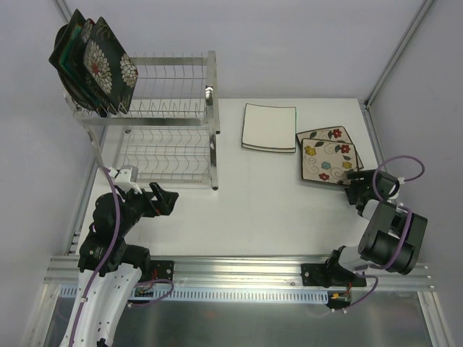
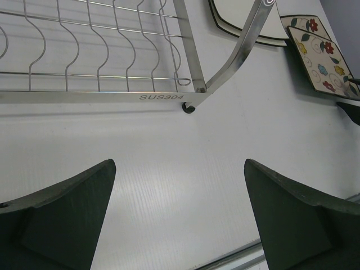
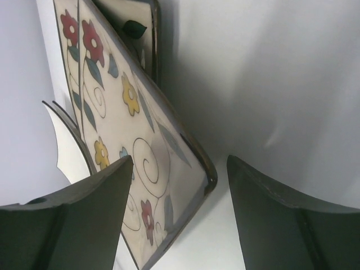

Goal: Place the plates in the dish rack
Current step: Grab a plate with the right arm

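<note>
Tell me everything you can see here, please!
Rack: one, silver, back left of table.
Dark plates: about three, black and teal, standing at the left end of the rack's top tier.
White plate: one for sure, white, flat, mid-table.
Flower plates: two, cream, overlapping, right of white plate.
Table: one, white.
Left gripper: one, black, open, over table by rack's front.
Right gripper: one, black, open, at flower plates' near corner.

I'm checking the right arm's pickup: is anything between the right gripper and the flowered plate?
Nothing visible does. The right gripper is open at the flowered plate, whose corner shows between its jaws in the wrist view. Another flowered plate lies beneath it.
</note>
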Robot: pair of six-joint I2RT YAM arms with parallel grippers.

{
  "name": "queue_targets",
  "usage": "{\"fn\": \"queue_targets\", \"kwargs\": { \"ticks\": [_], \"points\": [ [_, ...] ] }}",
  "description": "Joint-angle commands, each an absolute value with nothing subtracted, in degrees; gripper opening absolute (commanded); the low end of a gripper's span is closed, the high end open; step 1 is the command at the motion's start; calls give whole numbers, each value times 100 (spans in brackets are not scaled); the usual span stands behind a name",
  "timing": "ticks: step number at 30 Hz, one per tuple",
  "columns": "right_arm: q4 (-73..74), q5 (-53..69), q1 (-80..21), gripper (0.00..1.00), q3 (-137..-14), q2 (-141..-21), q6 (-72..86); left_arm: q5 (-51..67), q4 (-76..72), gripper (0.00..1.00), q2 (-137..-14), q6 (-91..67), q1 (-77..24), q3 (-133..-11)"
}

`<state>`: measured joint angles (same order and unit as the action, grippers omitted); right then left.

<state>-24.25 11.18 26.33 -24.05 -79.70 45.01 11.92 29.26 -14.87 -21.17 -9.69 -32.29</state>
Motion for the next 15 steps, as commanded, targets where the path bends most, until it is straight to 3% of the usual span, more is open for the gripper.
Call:
{"fn": "queue_targets", "kwargs": {
  "ticks": [1,9,15],
  "points": [
    [-3085,1371,2672,72,-2540,-8147,4307,1152,2769,99,-1424,-2039,-958,-3234],
    [-3778,1696,2681,65,-2575,-8780,4385,1143,2760,99,-1459,-2030,-949,-3226],
    [-4087,1696,2672,52,-2549,-8991,4386,1160,2760,99,-1494,-2030,-958,-3226]
  ]
}}
